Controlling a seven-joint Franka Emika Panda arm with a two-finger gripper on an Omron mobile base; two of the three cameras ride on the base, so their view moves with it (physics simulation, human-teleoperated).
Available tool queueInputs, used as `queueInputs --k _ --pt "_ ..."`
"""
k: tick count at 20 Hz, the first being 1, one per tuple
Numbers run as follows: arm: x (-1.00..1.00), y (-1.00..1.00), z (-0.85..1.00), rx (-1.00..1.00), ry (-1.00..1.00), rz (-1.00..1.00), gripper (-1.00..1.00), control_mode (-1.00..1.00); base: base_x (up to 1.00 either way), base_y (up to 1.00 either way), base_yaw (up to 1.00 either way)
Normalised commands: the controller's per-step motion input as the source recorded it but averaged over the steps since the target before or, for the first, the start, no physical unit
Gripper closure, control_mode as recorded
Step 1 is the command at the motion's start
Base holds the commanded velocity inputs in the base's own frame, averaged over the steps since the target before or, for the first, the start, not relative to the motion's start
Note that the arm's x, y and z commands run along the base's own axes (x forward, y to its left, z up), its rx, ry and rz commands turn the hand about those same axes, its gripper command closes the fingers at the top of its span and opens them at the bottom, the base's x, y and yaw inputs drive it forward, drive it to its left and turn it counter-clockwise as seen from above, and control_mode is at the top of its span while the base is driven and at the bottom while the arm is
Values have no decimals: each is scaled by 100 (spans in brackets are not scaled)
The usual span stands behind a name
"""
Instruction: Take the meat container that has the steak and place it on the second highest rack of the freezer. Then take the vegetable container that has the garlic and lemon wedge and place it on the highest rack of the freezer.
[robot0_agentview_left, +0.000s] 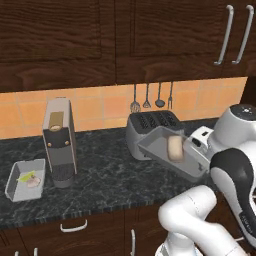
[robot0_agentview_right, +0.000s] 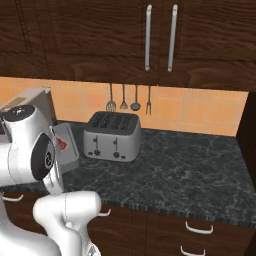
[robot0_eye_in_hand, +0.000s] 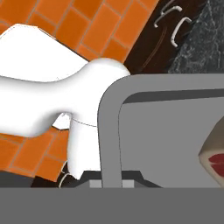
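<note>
Gripper clamped on meat container rim, tray up off the counter w/ steak inside, veg container sitting far left.

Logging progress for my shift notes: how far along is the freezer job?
Nothing is stored yet. In hand: the meat container with the steak is lifted off the counter, tilted, beside the toaster. Left: racking it, then moving the vegetable container, resting on the counter.

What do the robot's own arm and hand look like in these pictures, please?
The arm is built of glossy white, rounded, bulbous segments joined by dark grey to black joint bands. A round grey cap with small dots tops one joint. The hand is a blocky white and grey piece. No cables show.
</note>
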Motion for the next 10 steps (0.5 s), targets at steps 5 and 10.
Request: queueInputs --k 5,10 --pt "-96 -45 -30 0 -40 -8 100 -100 0 0 0" --pt "-43 0 -16 0 -22 0 100 -100 0 0 0"
